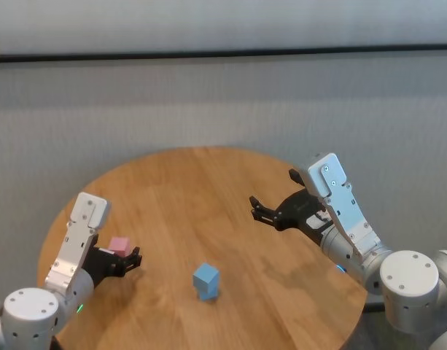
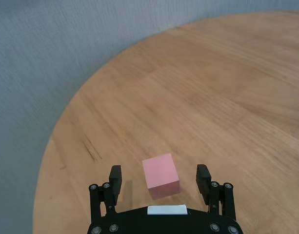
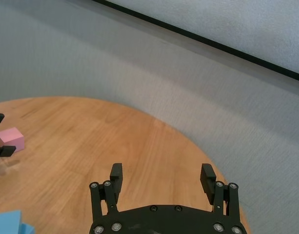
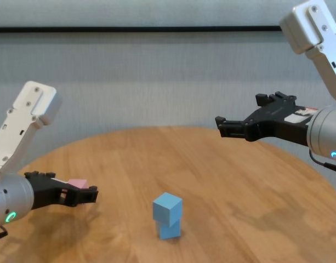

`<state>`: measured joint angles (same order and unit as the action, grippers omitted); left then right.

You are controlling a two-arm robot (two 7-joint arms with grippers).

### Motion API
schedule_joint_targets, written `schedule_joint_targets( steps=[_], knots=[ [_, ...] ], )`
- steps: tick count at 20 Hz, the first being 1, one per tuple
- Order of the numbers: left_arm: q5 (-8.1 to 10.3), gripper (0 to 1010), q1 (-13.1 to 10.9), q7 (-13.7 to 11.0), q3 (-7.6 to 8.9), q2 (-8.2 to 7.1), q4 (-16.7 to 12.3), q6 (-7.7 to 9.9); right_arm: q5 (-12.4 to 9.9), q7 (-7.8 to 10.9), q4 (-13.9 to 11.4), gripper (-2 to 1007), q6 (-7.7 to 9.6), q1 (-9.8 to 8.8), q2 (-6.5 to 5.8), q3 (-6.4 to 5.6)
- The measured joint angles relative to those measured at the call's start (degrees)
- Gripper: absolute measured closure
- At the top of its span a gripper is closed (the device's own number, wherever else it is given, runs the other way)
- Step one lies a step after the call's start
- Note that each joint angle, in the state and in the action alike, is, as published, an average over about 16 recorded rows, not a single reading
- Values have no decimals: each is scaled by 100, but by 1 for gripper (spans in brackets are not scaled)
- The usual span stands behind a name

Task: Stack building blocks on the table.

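At the left of the table (image 1: pixel 208 182), the left gripper (image 2: pixel 159 181) sits low over the wood with its jaws wide, one finger on each side of the pink block (image 2: pixel 161 175). In the left wrist view a clear gap shows between the block and each fingertip (image 2: pixel 203 174), so nothing is gripped, and the block rests flat on the tabletop, near the table's left edge. From the head view the same block (image 1: pixel 120 245) peeks out just beyond the gripper's body. Toward the middle, nearer the front edge, the two blue blocks (image 1: pixel 205 281) stand stacked one on the other, the top one turned slightly askew of the one below; the chest view shows the pair (image 4: pixel 168 216) standing alone, well apart from both arms. To the right, the right gripper (image 1: pixel 276 203) hangs raised above the table's right half, jaws wide and holding nothing, pointing toward the left. Its own wrist view shows the two fingers (image 3: pixel 116 172) spread over bare wood, with the pink block far off.
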<state>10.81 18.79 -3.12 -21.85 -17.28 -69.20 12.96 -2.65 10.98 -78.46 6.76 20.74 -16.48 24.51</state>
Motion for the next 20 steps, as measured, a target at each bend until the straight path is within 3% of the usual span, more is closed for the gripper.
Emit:
schedule_joint_targets(
  steps=[20],
  knots=[
    [-284, 7, 235, -242, 111, 195, 492, -54, 0, 0, 0, 1, 0, 0, 0, 0]
  ],
)
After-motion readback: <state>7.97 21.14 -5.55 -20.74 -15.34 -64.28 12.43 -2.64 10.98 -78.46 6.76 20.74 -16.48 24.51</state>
